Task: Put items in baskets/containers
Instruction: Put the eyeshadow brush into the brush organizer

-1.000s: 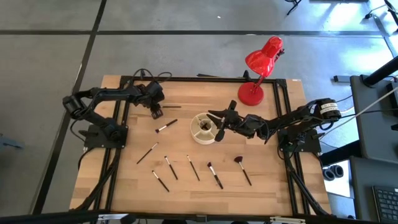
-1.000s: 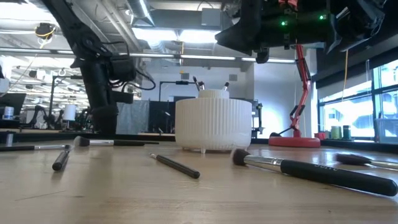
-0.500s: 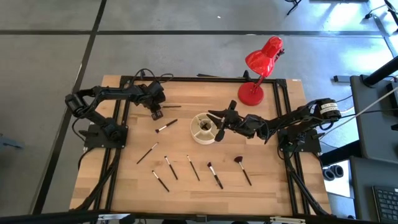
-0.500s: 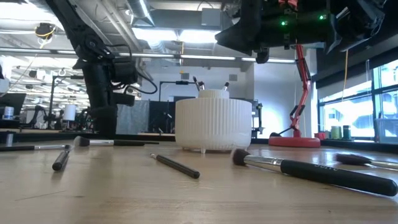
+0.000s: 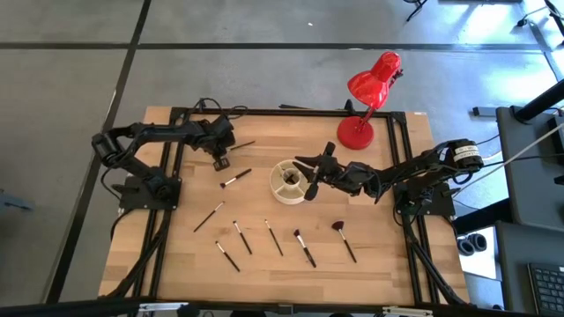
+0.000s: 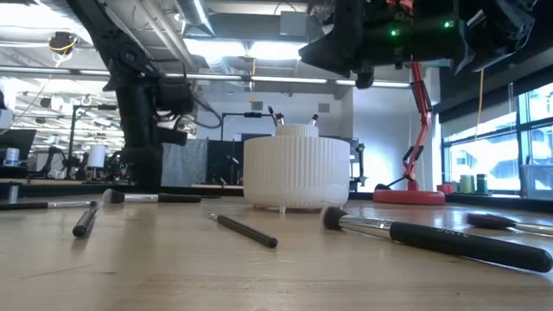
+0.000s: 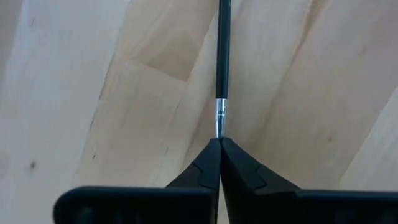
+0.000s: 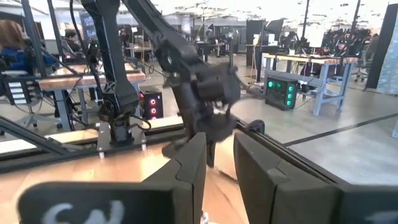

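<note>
My left gripper is at the table's far left, shut on a thin dark-handled brush that reaches from its tips toward the right. The round cream organizer cup stands mid-table on its base, with brush tips sticking up out of it. My right gripper hovers over the cup's right rim, and a gap shows between its fingers with nothing seen in it. Several more brushes lie flat on the wood nearer the front, one with a reddish fan tip. My left gripper pinches the brush at its tip end, just in front of the silver ferrule, between its two fingertips. The fingers come from the table's left and lie in line with the brush, whose dark handle runs straight on beyond them. Whether the handle rests on the wood I cannot tell.
A red desk lamp stands at the far right, behind the cup. Black frame rails run along the table's far edge and sides. Bare wood lies between the cup and the left gripper, apart from one brush.
The brush at my left gripper's tips has turned. It lay parallel to the far edge, and now its handle end slants toward the far right. In the low view the left arm has shifted a little toward the cup.
</note>
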{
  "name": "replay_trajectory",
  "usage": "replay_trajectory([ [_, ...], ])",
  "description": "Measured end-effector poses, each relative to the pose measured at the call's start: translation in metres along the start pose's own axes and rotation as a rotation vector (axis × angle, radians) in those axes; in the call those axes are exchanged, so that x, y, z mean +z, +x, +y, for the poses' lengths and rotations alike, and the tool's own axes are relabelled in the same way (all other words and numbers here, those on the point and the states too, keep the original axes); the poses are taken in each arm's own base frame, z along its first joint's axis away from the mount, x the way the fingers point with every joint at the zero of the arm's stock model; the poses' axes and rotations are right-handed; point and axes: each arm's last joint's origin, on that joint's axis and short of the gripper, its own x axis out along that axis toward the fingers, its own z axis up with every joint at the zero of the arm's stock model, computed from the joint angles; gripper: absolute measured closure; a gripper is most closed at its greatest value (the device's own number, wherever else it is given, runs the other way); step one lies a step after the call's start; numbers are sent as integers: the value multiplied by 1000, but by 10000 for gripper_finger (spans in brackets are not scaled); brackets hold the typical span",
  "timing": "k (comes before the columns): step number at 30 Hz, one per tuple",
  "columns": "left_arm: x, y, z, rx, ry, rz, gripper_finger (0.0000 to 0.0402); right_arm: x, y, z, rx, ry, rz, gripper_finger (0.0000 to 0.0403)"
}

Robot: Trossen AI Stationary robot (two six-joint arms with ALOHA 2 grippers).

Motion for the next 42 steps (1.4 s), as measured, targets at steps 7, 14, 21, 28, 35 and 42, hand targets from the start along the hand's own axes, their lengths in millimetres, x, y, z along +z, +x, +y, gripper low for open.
replay_trajectory([
  [7, 18, -29, -21, 229, 221, -85, 400, -5, 7, -5, 39, 48, 111, 320],
  [14, 36, -51, -60, 506, 534, -194, 399, 25, 42, -13, 146, 53, 363, 320],
  [21, 53, -75, -104, 771, 823, -331, 399, 76, 71, -35, 171, 47, 577, 297],
  [28, 62, -98, -131, 867, 879, -529, 399, 98, 81, -62, 239, 224, 595, 246],
  [35, 62, -108, -149, 862, 966, -634, 399, 99, 84, -92, 337, 350, 628, 222],
  [42, 66, -117, -159, 746, 1029, -861, 399, 80, 89, -98, 474, 471, 753, 220],
])
